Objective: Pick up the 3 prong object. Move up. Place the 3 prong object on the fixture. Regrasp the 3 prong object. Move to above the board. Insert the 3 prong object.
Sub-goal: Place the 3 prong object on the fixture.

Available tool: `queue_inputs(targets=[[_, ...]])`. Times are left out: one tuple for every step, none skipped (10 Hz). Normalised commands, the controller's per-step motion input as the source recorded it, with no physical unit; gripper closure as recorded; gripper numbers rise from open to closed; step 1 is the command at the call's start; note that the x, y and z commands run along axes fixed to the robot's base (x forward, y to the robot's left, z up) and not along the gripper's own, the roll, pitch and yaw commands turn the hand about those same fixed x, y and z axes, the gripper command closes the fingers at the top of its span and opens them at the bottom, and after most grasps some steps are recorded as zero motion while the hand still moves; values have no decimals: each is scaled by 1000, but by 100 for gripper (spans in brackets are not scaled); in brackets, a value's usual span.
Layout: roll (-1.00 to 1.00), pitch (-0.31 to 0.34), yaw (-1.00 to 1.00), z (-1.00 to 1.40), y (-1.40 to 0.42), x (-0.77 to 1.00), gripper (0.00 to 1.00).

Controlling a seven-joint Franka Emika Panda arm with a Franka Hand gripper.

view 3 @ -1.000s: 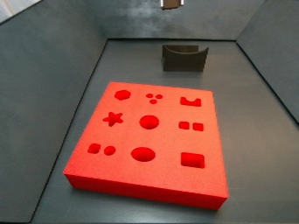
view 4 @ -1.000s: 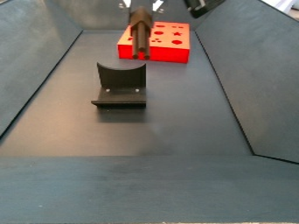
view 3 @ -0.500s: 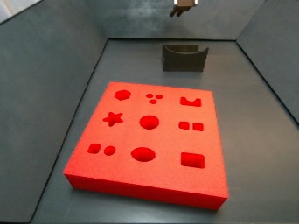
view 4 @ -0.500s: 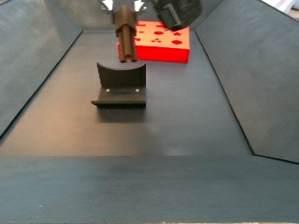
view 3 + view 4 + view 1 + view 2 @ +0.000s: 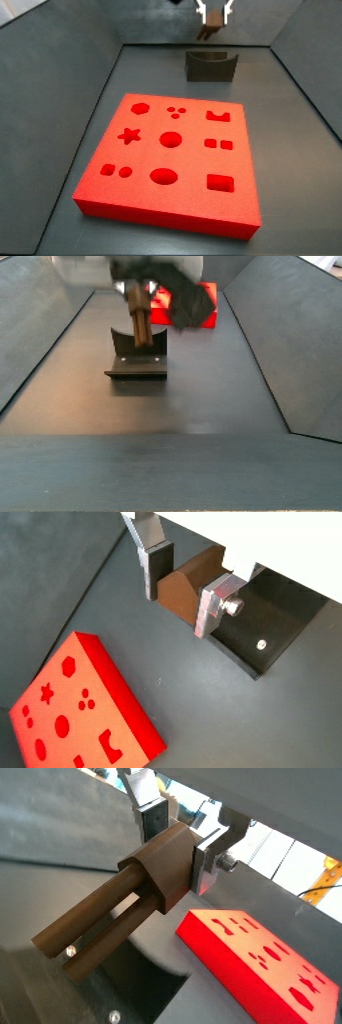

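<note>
My gripper (image 5: 185, 600) is shut on the 3 prong object (image 5: 187, 582), a brown wooden elongated piece, clamped at one end between the silver fingers (image 5: 214, 604). In a wrist view the piece (image 5: 114, 918) sticks far out from the gripper (image 5: 175, 860). In a side view the gripper (image 5: 150, 284) is blurred and the piece (image 5: 139, 321) hangs down, with its lower end still above the notch of the dark fixture (image 5: 136, 358). In a side view the gripper (image 5: 213, 14) is above the fixture (image 5: 210, 66). The red board (image 5: 171, 150) lies apart, nearer the front.
Grey sloping walls (image 5: 54, 70) close in the floor on both sides. The board also shows in both wrist views (image 5: 80, 712) (image 5: 261, 958), and partly behind the gripper in a side view (image 5: 181, 314). The fixture shows beside the fingers in a wrist view (image 5: 274, 622).
The gripper, with the piece in it, has come down and across to over the fixture; the piece's lower end has dropped but is still above the fixture's notch.
</note>
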Motion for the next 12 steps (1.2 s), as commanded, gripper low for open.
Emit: queue_inputs(targets=[[-583,106,-157,-1000,138,155,100],[-348,63,-162,-1000,141,164,100],[-230,36,-159,-1000,131,169,100],[-174,9,-148,-949,124,167,100],[-103,-29,-131,-742,169,120,100],[-103,-29,-131,-742,169,120,100],[-91,-42,-126,-723,196,112,100],[-92,-49,-126,-704,203,122,100],[-90,-52,-109,-688,204,122,100],[-91,-46,-83,-692,196,108,100],[-90,-46,-66,-687,199,100,100],[0,0,0,0,0,0,0]])
